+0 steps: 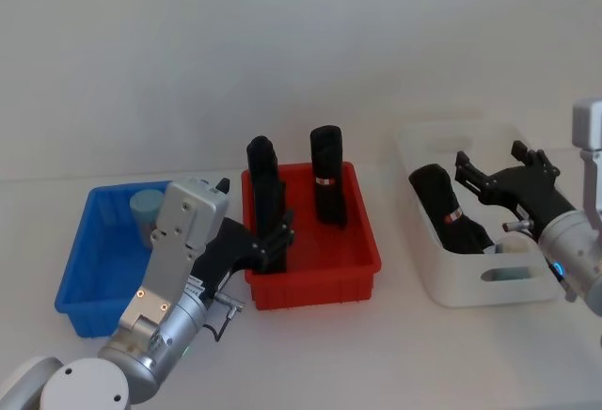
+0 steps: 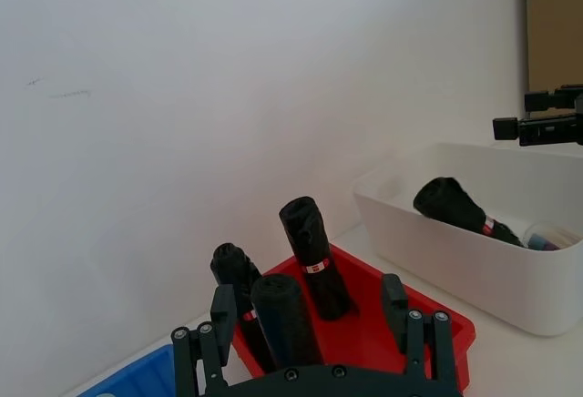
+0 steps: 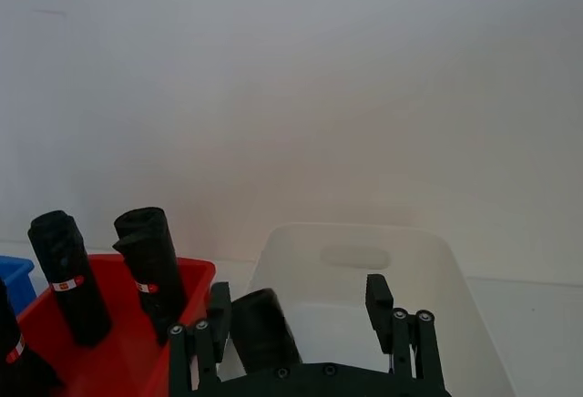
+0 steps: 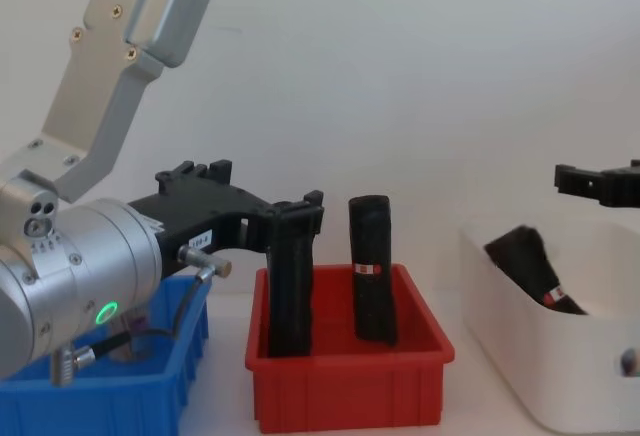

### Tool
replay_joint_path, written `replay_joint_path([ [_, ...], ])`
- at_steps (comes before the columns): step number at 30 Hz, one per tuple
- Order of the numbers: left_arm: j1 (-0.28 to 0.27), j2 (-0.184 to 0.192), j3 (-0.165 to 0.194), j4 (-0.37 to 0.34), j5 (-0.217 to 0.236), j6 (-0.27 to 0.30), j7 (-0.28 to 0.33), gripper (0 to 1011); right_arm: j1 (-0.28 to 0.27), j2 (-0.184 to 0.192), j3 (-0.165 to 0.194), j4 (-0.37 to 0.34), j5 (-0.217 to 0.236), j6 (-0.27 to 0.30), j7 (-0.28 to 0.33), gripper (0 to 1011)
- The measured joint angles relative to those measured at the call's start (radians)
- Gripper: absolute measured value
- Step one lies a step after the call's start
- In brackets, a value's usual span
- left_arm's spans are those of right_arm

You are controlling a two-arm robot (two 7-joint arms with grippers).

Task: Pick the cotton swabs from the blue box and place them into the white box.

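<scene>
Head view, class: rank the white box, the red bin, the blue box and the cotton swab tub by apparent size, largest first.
1. White box and red bin: the white box looks larger, so it ranks first.
2. Blue box: partly hidden by the left arm, probably similar to the red bin.
3. Cotton swab tub: clearly smallest.

The head camera looks down from above on the blue box (image 1: 89, 269), red bin (image 1: 315, 260) and white box (image 1: 470, 278). The chest camera sits low and close, side-on to the same three. Each wrist camera peers forward past its fingers; both catch the red bin.
</scene>
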Motion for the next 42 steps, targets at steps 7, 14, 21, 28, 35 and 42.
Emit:
replay_joint_path([
  [7, 0.000, 0.000, 0.000, 0.000, 0.000, 0.000, 0.000, 1004, -0.004, 0.001, 0.001, -0.003, -0.001, 0.002, -0.004, 1001],
  [14, 0.000, 0.000, 0.000, 0.000, 0.000, 0.000, 0.000, 1004, -0.007, 0.002, 0.002, -0.004, -0.001, 0.003, -0.007, 1001],
  [21, 0.000, 0.000, 0.000, 0.000, 0.000, 0.000, 0.000, 1004, -0.008, 0.002, 0.003, -0.005, -0.001, 0.004, -0.008, 1001],
  [28, 0.000, 0.000, 0.000, 0.000, 0.000, 0.000, 0.000, 1004, -0.008, 0.003, 0.003, -0.005, -0.001, 0.004, -0.009, 1001],
  [35, 0.000, 0.000, 0.000, 0.000, 0.000, 0.000, 0.000, 1004, -0.009, 0.003, 0.003, -0.006, -0.001, 0.004, -0.010, 1001],
  [42, 0.000, 0.000, 0.000, 0.000, 0.000, 0.000, 0.000, 1004, -0.009, 0.003, 0.003, -0.006, -0.001, 0.004, -0.010, 1001],
])
